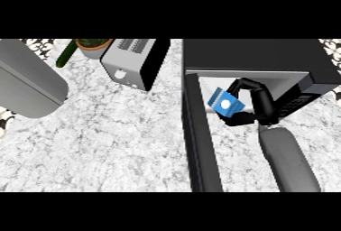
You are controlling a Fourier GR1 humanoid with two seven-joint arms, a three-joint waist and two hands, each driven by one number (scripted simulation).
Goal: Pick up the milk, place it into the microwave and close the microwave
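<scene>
Fingers (241,85) of the right hand (256,101) curled round the milk (226,103), thumb low at about 6 o'clock of the carton, the rest arching over its top at 12. Blue carton with a white round mark, tilted, held at the mouth of the microwave (266,58), just right of the open door (200,140). Hard to tell whether resting on the oven floor or held just above it.

Judged from this: pick-up done, carry to the oven done or nearly so. Left to do: set the carton fully inside, let go, pull the hand out, swing the door closed. Door wide open, hinged on the left, its edge running from 12 to 6 o'clock down the middle of the view; right forearm (288,160) entering from 5 o'clock. Left hand nowhere in view.

Further out, a white and grey marbled counter (113,144) carrying everything. At 11 o'clock of the carton, well apart, a silver toaster (133,61) with a black side. Beyond it at the top edge, a potted plant (93,45) with a green stalk leaning left. At 9 to 10 o'clock, by the left edge, a large plain grey rounded body (26,81), nature unclear. Patterned black and white floor tiles (40,43) visible at the upper corners.
</scene>
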